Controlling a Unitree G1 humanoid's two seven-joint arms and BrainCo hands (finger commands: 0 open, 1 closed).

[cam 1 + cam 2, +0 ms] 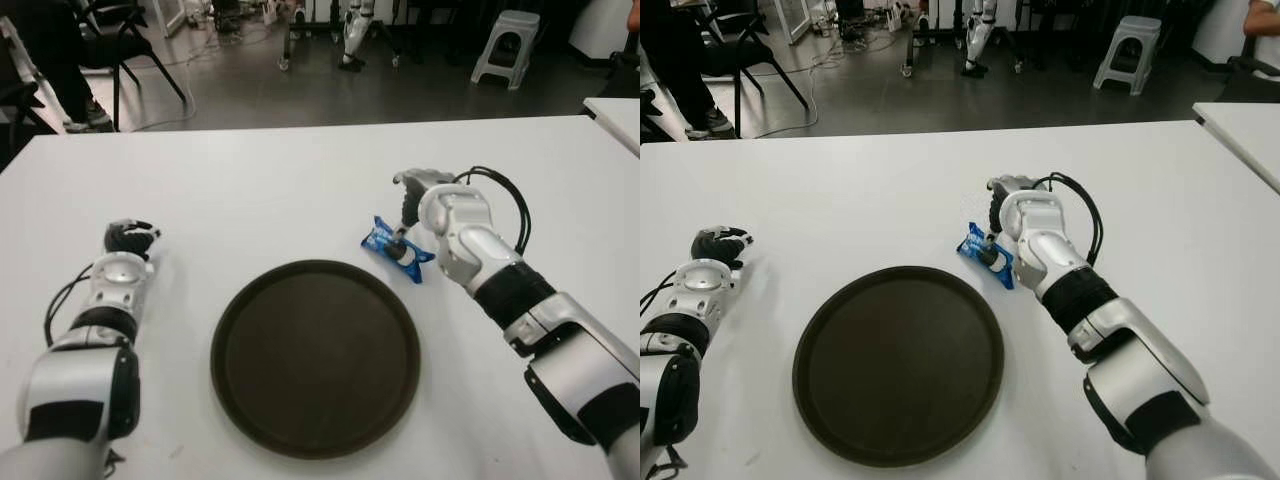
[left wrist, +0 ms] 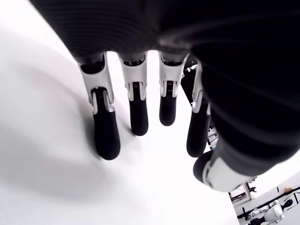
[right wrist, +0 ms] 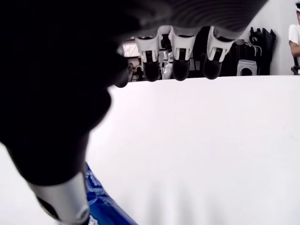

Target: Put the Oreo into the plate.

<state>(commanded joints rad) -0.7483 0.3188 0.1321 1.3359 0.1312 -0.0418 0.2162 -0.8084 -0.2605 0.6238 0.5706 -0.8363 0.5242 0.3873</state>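
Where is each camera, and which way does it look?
Left eye: on the head, looking down at the table, plate, Oreo pack, both arms.
Right eye: same scene, slightly shifted.
Left wrist: by the left hand, fingers spread over bare table.
Right wrist: by the right hand, open, thumb beside the Oreo pack.
Shared: right wrist and eyes all show the pack.

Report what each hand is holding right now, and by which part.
Nothing is held. The right hand is over the blue Oreo packet, thumb at the packet, fingers extended and not closed on it. The left hand is open, left of the plate.
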